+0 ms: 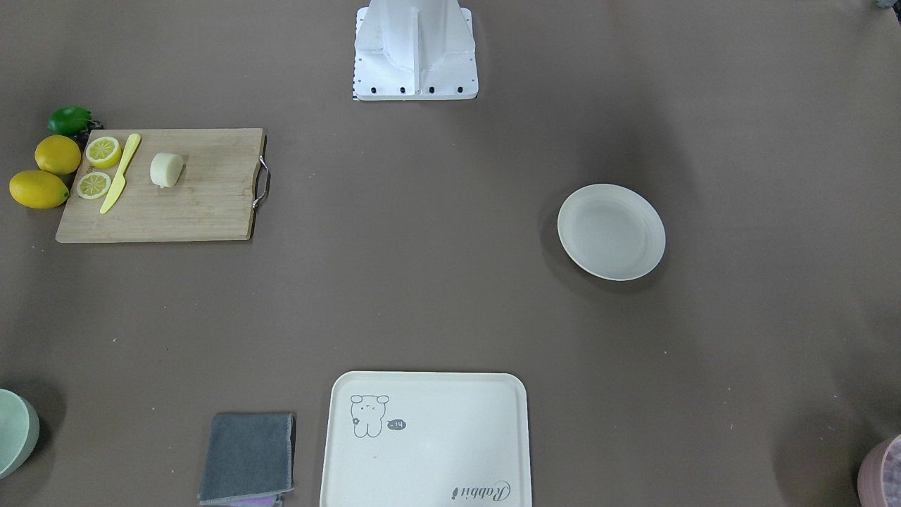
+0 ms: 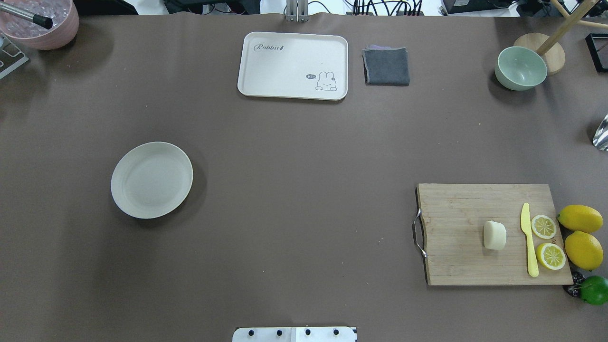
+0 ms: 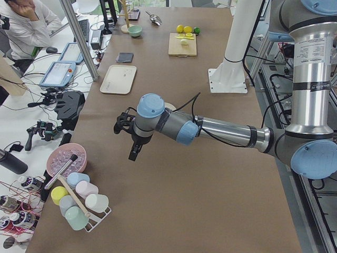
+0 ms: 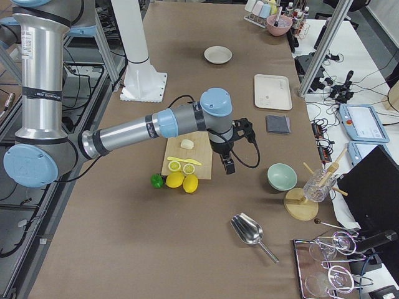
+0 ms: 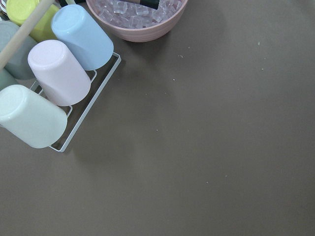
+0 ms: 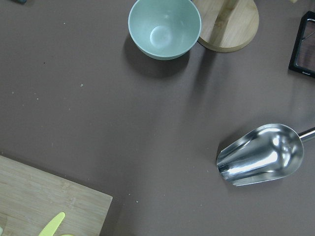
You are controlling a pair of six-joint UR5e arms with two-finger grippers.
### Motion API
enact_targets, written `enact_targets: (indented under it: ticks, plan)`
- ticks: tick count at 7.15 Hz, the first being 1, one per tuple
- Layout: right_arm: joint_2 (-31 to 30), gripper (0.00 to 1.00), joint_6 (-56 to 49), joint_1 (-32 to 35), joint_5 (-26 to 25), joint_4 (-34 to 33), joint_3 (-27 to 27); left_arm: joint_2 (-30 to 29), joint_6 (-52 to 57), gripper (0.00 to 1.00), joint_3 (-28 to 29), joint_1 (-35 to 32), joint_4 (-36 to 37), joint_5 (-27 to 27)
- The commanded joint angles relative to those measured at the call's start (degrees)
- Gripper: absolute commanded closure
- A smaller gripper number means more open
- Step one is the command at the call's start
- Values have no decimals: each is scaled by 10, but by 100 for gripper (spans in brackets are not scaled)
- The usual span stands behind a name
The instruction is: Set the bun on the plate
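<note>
The pale cream bun (image 1: 166, 170) (image 2: 494, 235) lies on a wooden cutting board (image 2: 456, 213) at the robot's right, next to a yellow plastic knife (image 2: 528, 240). The round off-white plate (image 1: 611, 232) (image 2: 152, 180) sits bare on the robot's left half of the table. My right gripper (image 4: 229, 167) hangs above the table just past the board's outer end, apart from the bun (image 4: 187, 144). My left gripper (image 3: 134, 153) hangs over bare table beyond the plate. Both show only in the side views, so I cannot tell whether either is open or shut.
Two lemon slices (image 2: 547, 241) lie on the board; two whole lemons (image 2: 582, 235) and a lime (image 2: 594, 289) sit beside it. A cream tray (image 2: 293, 65), grey cloth (image 2: 386, 66) and green bowl (image 2: 520, 68) line the far edge. A metal scoop (image 6: 261, 155) and a cup rack (image 5: 49, 78) beside a pink ice bowl (image 5: 138, 19) sit at the table's ends.
</note>
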Motion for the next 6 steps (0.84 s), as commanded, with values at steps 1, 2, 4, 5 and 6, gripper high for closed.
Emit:
enact_targets:
  ticks: [1, 2, 4, 5, 6]
  plan:
    - [-22, 0, -5, 18, 15, 17, 5, -4, -1, 2, 27, 1, -35, -4]
    - [-24, 0, 0, 18, 24, 38, 0, -6, -3, 2, 21, 1, -37, -3]
    - [-25, 0, 76, -4, 21, 55, -2, -18, -47, 2, 18, 37, -37, -5]
    - [-15, 0, 138, -49, 17, 66, -1, -43, -93, 2, 20, 79, -35, -3]
    - [1, 0, 189, -92, -13, 73, -1, -59, -152, 2, 27, 135, -35, 1]
